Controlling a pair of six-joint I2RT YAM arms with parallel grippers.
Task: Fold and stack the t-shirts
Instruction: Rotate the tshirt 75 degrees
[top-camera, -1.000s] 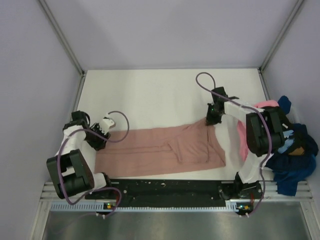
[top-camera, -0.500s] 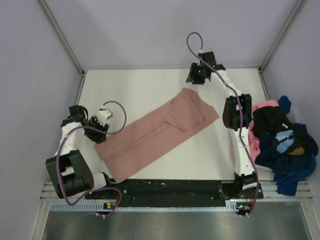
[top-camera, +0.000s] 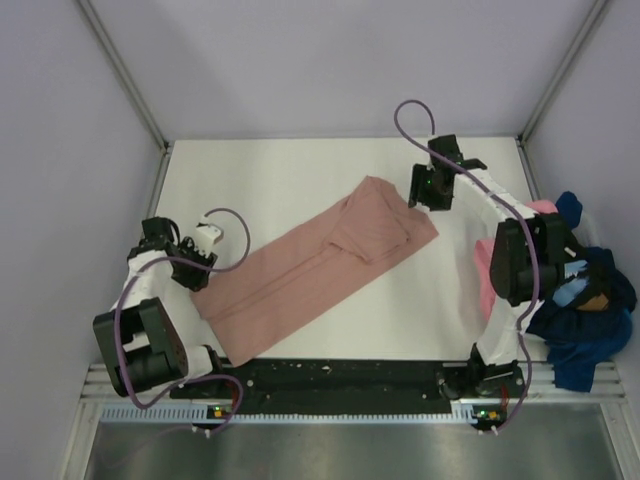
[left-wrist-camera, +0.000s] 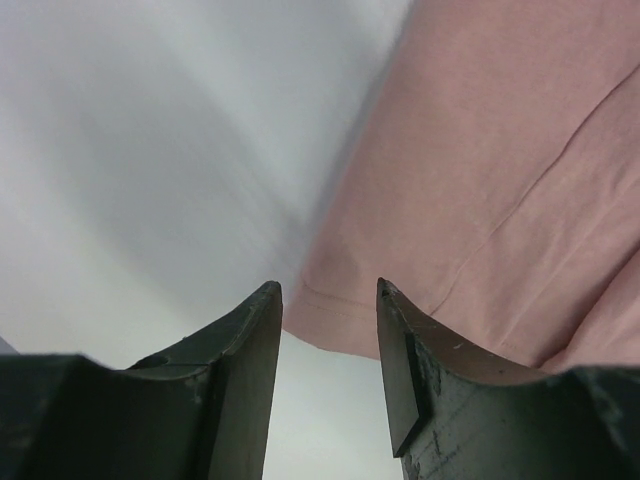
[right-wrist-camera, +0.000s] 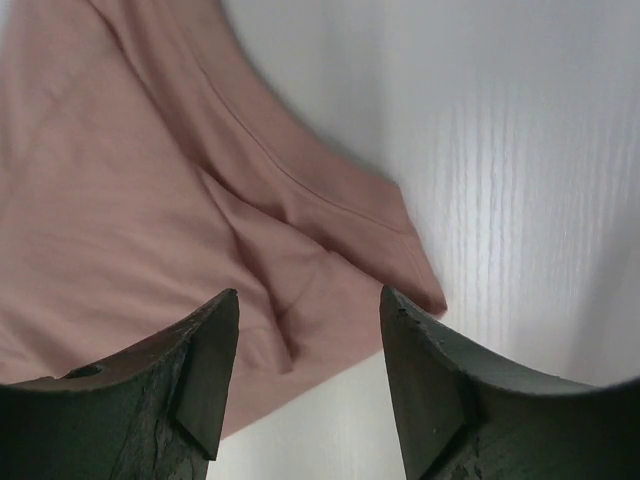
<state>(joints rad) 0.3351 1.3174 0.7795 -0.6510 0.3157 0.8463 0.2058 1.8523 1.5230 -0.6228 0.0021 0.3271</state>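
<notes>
One dusty rose-pink t-shirt (top-camera: 320, 265) lies folded into a long strip, running diagonally across the white table (top-camera: 270, 180) from near left to far right. My left gripper (top-camera: 196, 276) hovers at the strip's near-left end. In the left wrist view that gripper (left-wrist-camera: 330, 292) is open and empty, with the shirt's hemmed corner (left-wrist-camera: 480, 160) just beyond its tips. My right gripper (top-camera: 426, 190) is above the strip's far right end. In the right wrist view it (right-wrist-camera: 310, 297) stands open over the wrinkled cloth (right-wrist-camera: 150, 180), holding nothing.
A heap of other t-shirts (top-camera: 575, 300), navy, black, light blue and bright pink (top-camera: 488, 280), lies at the table's right edge by the right arm. A black rail (top-camera: 340, 378) runs along the near edge. Grey walls enclose the table on three sides.
The right gripper, shut on the shirt's right end, swung it toward the back, let go and opened, then drew back toward the right. The strip went from level to diagonal. The left gripper barely shifted.
</notes>
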